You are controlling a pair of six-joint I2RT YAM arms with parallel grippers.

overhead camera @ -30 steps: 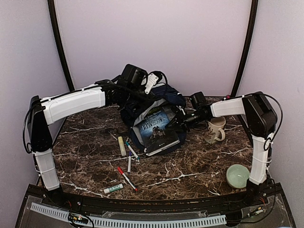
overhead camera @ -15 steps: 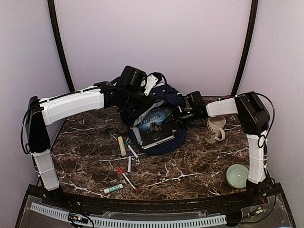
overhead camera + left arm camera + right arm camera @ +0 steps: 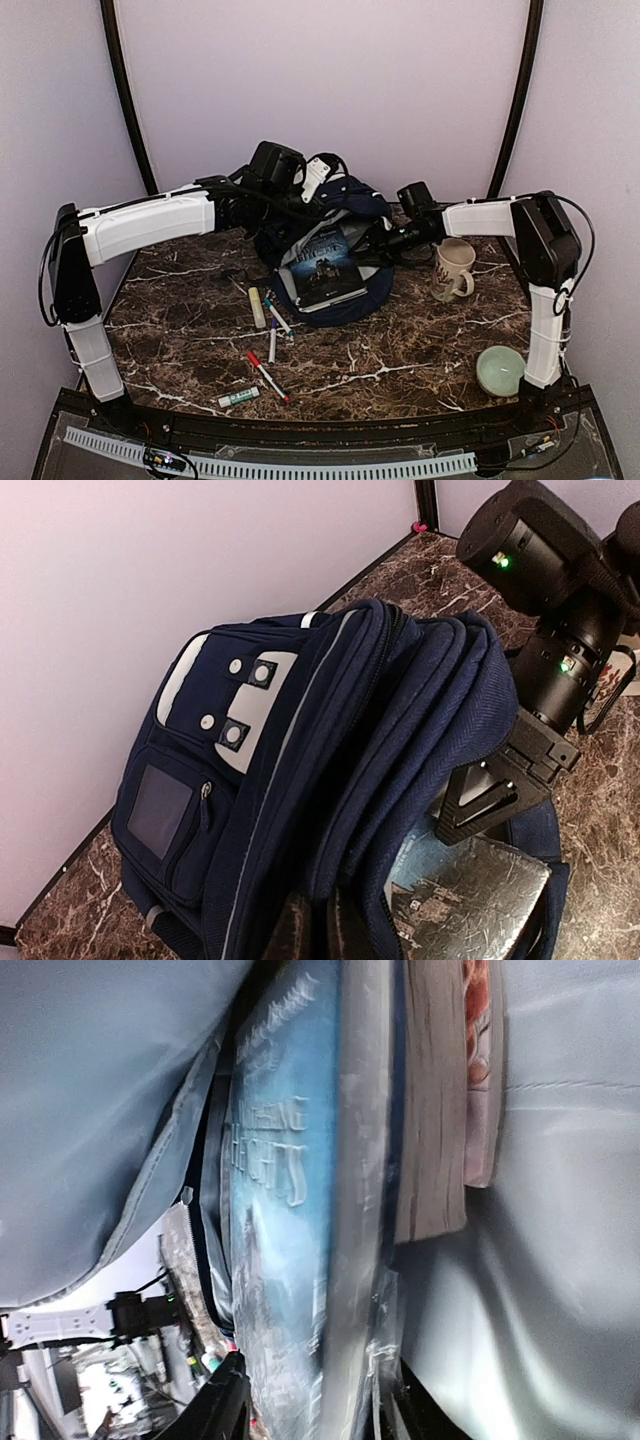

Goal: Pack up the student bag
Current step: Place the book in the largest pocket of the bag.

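The navy student bag (image 3: 365, 207) lies open at the back of the marble table. My left gripper (image 3: 318, 208) is shut on the fabric of its upper flap (image 3: 300, 730) and holds the mouth up. A blue-covered book (image 3: 325, 262) lies half inside the opening. My right gripper (image 3: 374, 245) reaches into the bag from the right. In the right wrist view its jaws stand open, one on each side of the book (image 3: 280, 1210), with the right gripper (image 3: 315, 1410) astride the book's edge. Another book (image 3: 435, 1110) with brownish pages sits deeper inside.
A cream mug (image 3: 452, 270) stands right of the bag, and a pale green bowl (image 3: 499, 370) sits near the front right. Several pens (image 3: 271, 322), a red marker (image 3: 265, 373) and a green glue stick (image 3: 238, 397) lie loose in front of the bag.
The book has slid back and up, further into the bag. My right gripper went in with it and its jaws have widened. The left gripper has kept its hold.
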